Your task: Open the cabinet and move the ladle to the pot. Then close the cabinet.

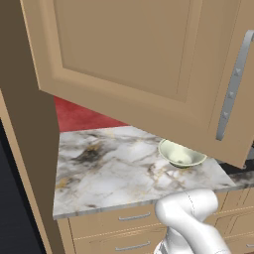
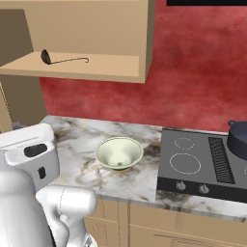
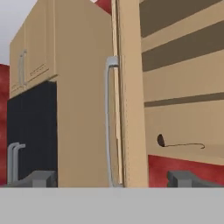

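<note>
The gripper (image 3: 111, 178) is seen in the hand view with its two fingertips (image 3: 39, 178) set wide apart and nothing held between them. The edge of the open door (image 3: 131, 100) and its handle (image 3: 108, 122) are framed between the tips, a little way beyond them, so no contact is shown. The door is judged to have been released and left swung out so that the shelf can be reached.

The cabinet (image 2: 96, 34) is open. In the left base view the door (image 1: 134, 54) is seen swung out over the counter (image 1: 109, 163), covering much of that view. The ladle (image 2: 62, 59) lies flat on the lowest shelf (image 2: 106, 65), bowl to the left and hooked handle to the right; nothing else is seen on that shelf. The upper shelves in the hand view appear bare.

A pale green bowl (image 2: 119, 153) stands on the counter below the cabinet and is empty. The pot (image 2: 239, 137) stands on the stove (image 2: 202, 164) at the right edge of the right base view; its contents cannot be told.

The next step is judged to be a reach to the ladle, which is well apart from the pot.
</note>
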